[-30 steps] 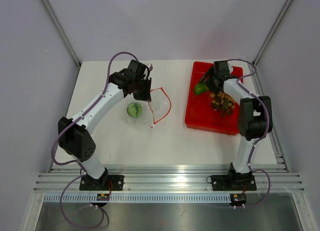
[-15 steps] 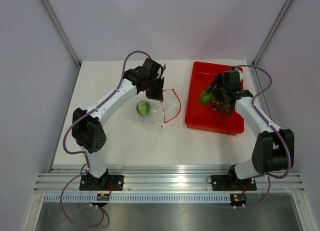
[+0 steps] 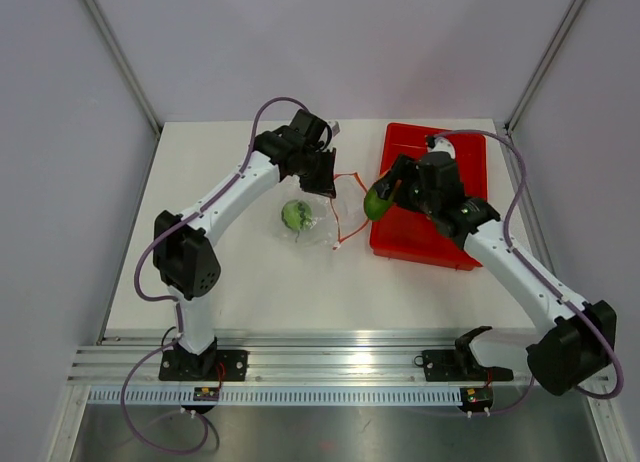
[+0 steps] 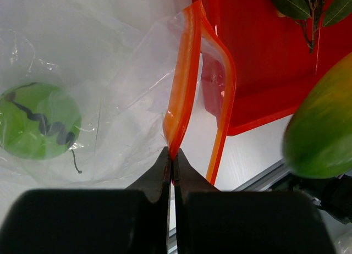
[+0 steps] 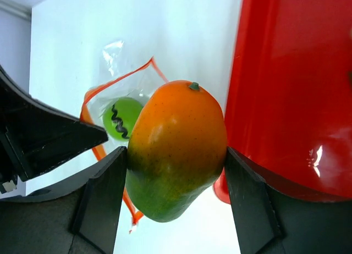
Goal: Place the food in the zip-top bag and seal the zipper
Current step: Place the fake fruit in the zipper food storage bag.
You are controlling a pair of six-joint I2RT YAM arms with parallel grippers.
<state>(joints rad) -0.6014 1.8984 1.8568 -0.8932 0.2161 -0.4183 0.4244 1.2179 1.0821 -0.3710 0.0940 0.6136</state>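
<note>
The left fingers (image 4: 159, 182) were pressed together on a thin fold of the zipper (image 4: 187, 72), pinching the orange-red strip at the bottom centre of the left wrist frame. From that pinch the strip rose toward the top of the frame and split into two bands with a gap between them, so the mouth of the zip-top bag (image 4: 126, 100) stood open. The clear, crinkled plastic spread to the left of the strip. Inside it, at the left edge of the frame, sat the round green fruit (image 4: 38, 127) with a dark squiggle across it.

The right fingers (image 5: 104, 199) were spread around the mango (image 5: 176, 149), one pad against each flank. Its orange end pointed to the top of the right wrist frame and its green end to the bottom. Behind it, left of centre, showed the open bag with the green fruit in it. The red tray (image 5: 297, 83) filled the right side.

In the top view the mango hung at the tray's left edge, near the bag's mouth. The bag lay on the white table (image 3: 220, 282) at the centre. On the tray, at the upper right of the left wrist frame, lay dark leaves and a stem (image 4: 291, 4). What they belonged to was cut off by the frame.
</note>
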